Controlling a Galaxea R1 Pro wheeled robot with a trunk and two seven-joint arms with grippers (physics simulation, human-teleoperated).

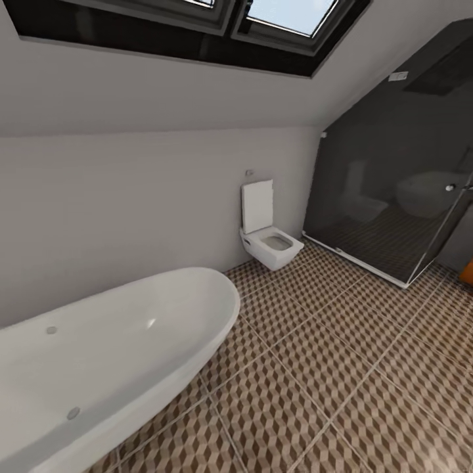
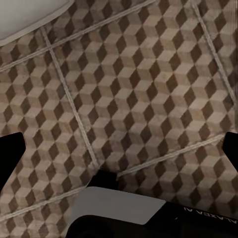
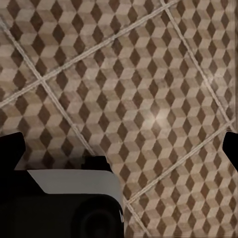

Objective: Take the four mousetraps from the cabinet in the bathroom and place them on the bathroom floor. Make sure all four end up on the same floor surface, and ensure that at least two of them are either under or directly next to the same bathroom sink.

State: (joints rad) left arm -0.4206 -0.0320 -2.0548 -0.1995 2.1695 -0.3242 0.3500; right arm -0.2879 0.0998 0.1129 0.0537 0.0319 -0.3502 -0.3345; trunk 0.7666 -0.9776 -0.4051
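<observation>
Hanging low over the bathroom floor [image 2: 148, 89], both arms look parked for driving rather than reaching. The left gripper [image 2: 119, 148] and right gripper [image 3: 119, 148] each show dark fingertips spread wide with nothing between them. Ahead stand a bathtub [image 1: 112, 355], toilet [image 1: 269, 240] and glass shower [image 1: 394, 190]; an orange sliver [image 1: 467, 270] at the edge may be the cabinet, well apart from either gripper.

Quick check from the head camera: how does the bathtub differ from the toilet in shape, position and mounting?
The bathtub is a long oval, close at the picture's left; the toilet is boxy and squared, farther back. The bathtub sits low by the patterned bathroom floor; the toilet hangs off the wall, lid raised. Both are white.
</observation>
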